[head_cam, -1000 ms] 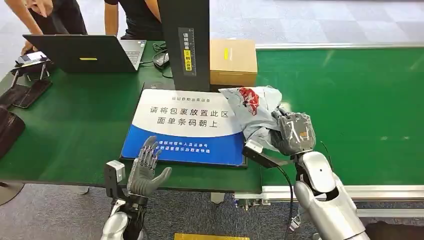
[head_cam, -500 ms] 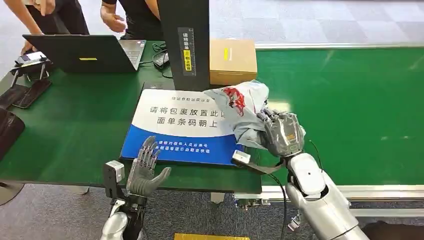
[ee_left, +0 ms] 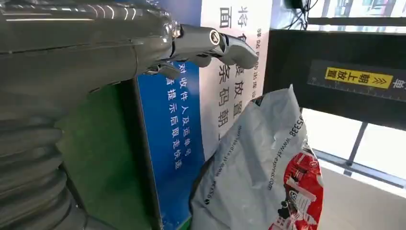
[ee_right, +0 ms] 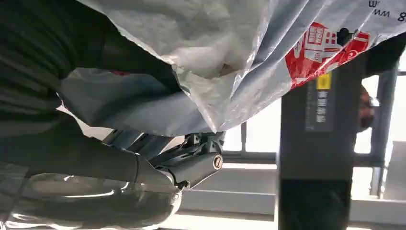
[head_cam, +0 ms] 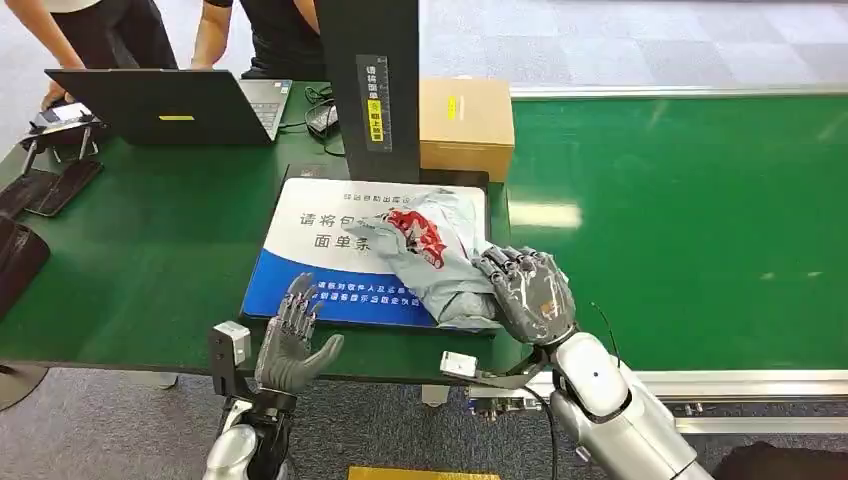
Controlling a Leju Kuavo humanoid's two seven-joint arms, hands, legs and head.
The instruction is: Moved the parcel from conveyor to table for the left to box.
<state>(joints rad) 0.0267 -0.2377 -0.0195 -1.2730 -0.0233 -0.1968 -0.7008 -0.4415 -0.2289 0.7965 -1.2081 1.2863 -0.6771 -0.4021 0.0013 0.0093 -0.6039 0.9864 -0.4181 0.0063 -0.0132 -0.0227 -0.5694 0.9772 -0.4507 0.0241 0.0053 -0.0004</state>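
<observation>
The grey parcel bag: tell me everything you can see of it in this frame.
The parcel is a soft grey plastic mailer, crinkled, with a red-and-white printed logo and small black lettering along one edge. It lies slumped over the right part of the blue-and-white sign on the green table. The right hand grips its near right end. The left hand is apart from it.

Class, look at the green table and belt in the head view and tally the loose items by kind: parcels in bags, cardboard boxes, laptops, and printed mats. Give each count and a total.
Bagged parcels: 1, the grey parcel held by the right hand
Cardboard boxes: 1
Laptops: 1
Printed mats: 1
Total: 4
</observation>
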